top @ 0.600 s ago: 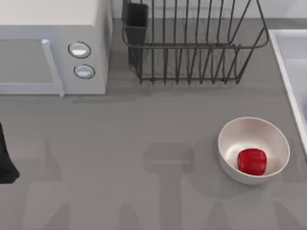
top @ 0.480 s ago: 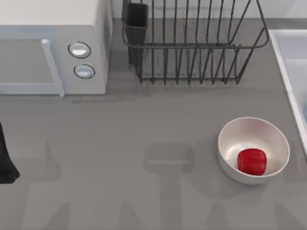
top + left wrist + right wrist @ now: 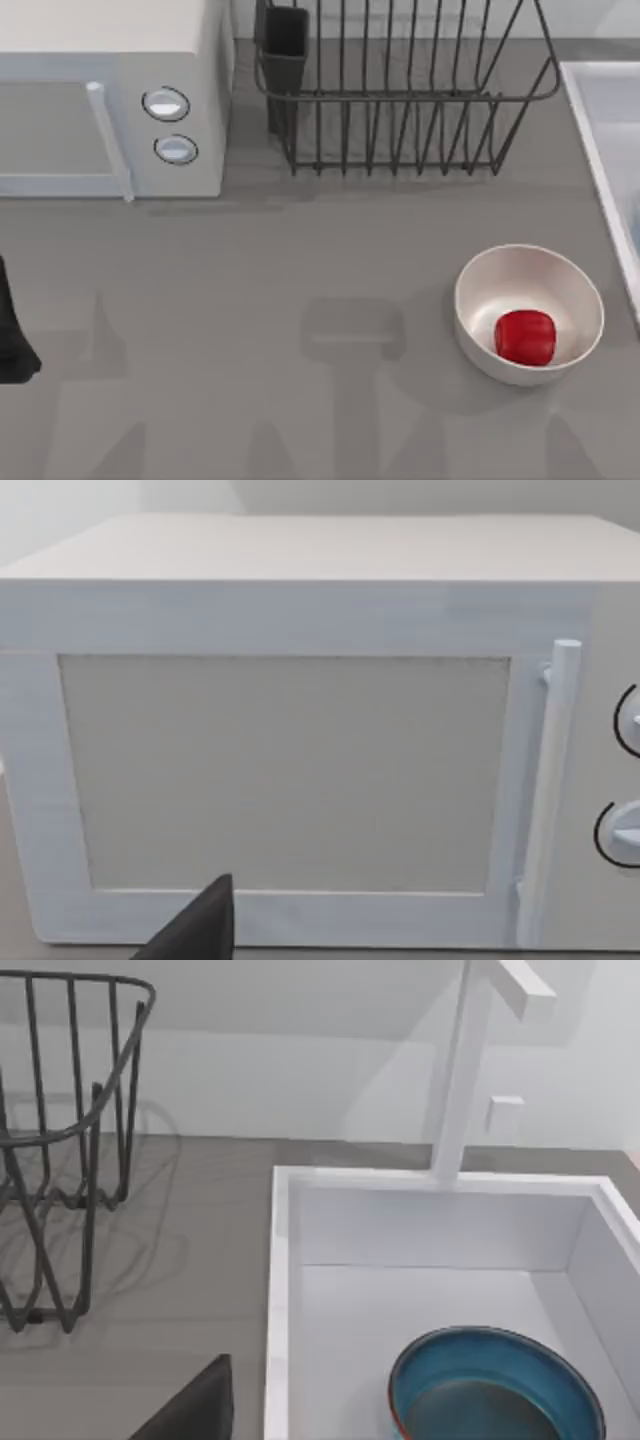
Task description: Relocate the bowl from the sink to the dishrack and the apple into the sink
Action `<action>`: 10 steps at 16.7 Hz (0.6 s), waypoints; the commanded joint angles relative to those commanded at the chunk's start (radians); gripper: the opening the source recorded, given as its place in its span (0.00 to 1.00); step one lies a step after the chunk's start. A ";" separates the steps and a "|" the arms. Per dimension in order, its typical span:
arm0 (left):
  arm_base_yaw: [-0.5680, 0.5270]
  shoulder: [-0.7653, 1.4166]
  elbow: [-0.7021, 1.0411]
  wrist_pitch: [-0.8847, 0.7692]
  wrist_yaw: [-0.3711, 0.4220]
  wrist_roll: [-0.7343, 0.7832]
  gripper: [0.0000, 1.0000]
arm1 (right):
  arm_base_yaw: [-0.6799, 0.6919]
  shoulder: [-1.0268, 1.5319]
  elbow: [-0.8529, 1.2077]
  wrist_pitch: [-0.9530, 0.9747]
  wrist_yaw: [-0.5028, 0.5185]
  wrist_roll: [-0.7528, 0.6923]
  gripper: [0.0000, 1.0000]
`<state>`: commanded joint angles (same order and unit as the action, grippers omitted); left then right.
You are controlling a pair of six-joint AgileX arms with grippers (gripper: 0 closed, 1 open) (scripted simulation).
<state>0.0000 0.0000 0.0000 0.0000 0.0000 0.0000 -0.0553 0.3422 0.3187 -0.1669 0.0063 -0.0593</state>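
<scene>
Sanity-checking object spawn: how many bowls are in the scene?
2. The white bowl sits on the counter at the top view's right, holding the apple. The bowl, teal-blue, sits in the sink, seen from the right wrist.

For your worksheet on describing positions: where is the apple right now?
In the top view the apple lies inside the white bowl on the table's right side, near the sink and in front of the dishrack.

My overhead camera looks down; my left wrist closely faces the microwave [image 3: 300,770], my right wrist the sink [image 3: 440,1250], dishrack [image 3: 70,1140] shared.
</scene>
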 joint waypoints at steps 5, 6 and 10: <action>0.000 0.000 0.000 0.000 0.000 0.000 1.00 | -0.063 0.454 0.409 -0.221 -0.005 -0.071 1.00; 0.000 0.000 0.000 0.000 0.000 0.000 1.00 | -0.078 0.557 0.501 -0.271 -0.007 -0.086 1.00; 0.000 0.000 0.000 0.000 0.000 0.000 1.00 | -0.138 0.988 0.889 -0.479 -0.015 -0.147 1.00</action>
<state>0.0000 0.0000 0.0000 0.0000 0.0000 0.0000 -0.1936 1.3304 1.2081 -0.6463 -0.0085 -0.2068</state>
